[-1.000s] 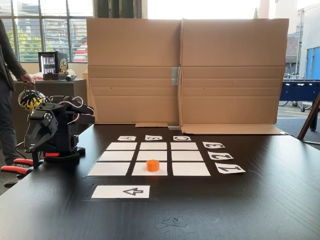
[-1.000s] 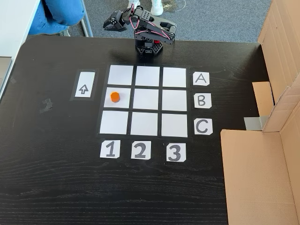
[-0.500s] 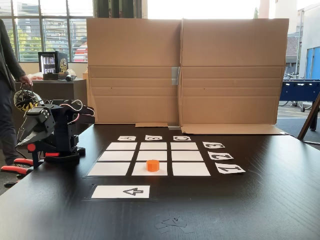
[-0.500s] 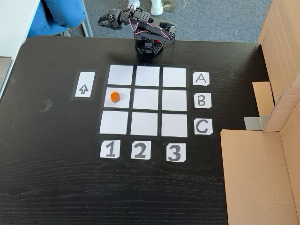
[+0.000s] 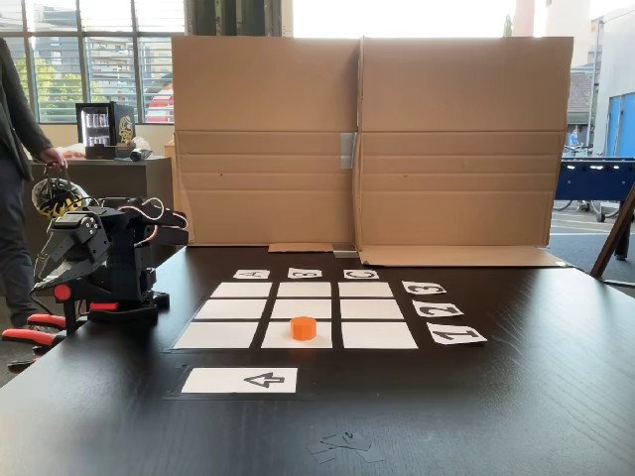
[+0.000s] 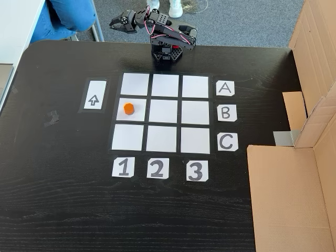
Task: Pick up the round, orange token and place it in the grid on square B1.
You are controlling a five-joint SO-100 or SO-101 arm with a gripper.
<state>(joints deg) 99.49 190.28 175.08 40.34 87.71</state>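
The black tabletop (image 6: 63, 199) carries the grid (image 6: 165, 83), and the folded arm (image 6: 167, 39) sits at its far edge. The token (image 6: 128, 108) already rests on square B1 (image 6: 137, 103), row B, column 1. The fingers (image 6: 116, 22) hold nothing; they are shut. Any further reach risks nudging the token off.

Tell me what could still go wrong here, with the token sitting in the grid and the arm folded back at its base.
The token already lies in square B1, row B, column 1, roughly in the centre; a hard nudge might push it over the line. The gripper hangs past the table edge, apart from the grid; a swing back over it could clip the token. The jaws are shut.
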